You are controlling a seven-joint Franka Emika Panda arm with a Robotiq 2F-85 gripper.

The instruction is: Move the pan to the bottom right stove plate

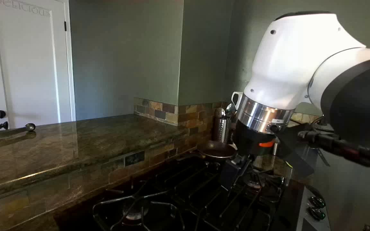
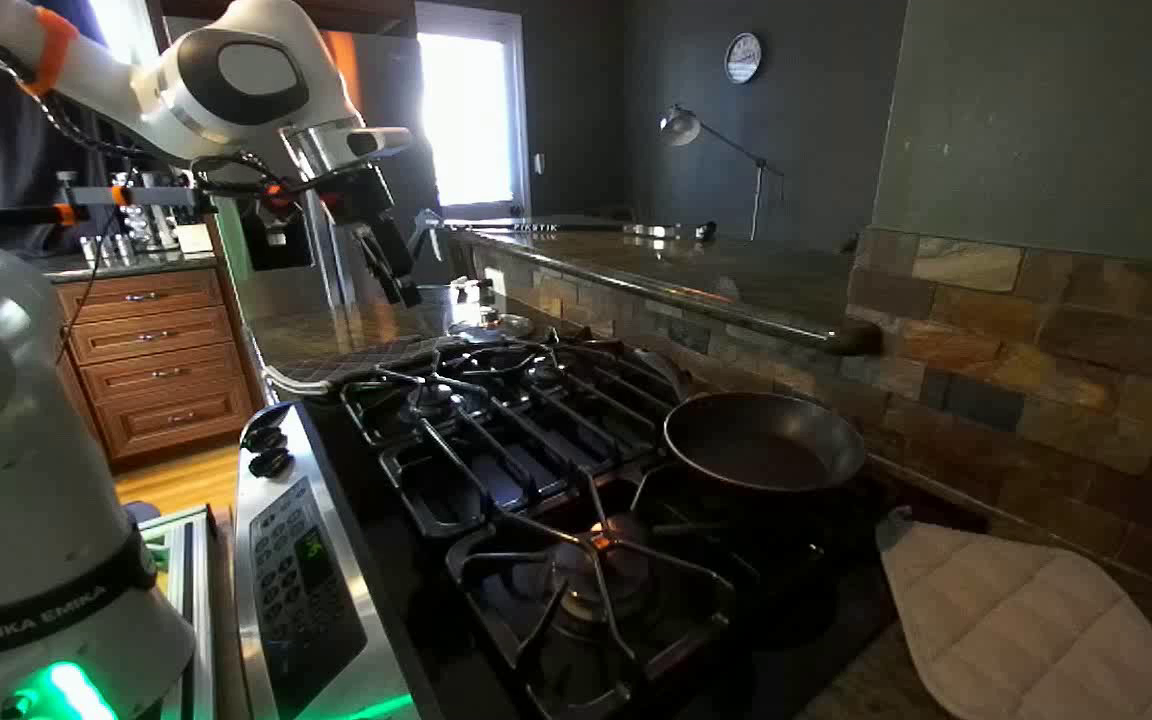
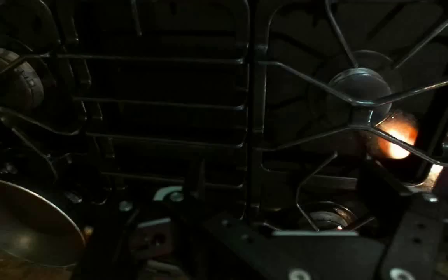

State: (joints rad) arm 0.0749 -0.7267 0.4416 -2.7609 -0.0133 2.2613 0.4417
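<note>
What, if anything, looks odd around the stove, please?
In the wrist view, an orange-white patch of light shines beside a gas burner, odd against its dark surroundings; whether reflection or flame, I cannot tell.

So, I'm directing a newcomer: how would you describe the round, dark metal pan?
Find the black gas stove beside the brown and grey stone tiles. Near those tiles, by the pale quilted cloth pad, sits the round, dark metal pan: solid, shallow and brownish inside, unlike the stove's open, black metal grates.
</note>
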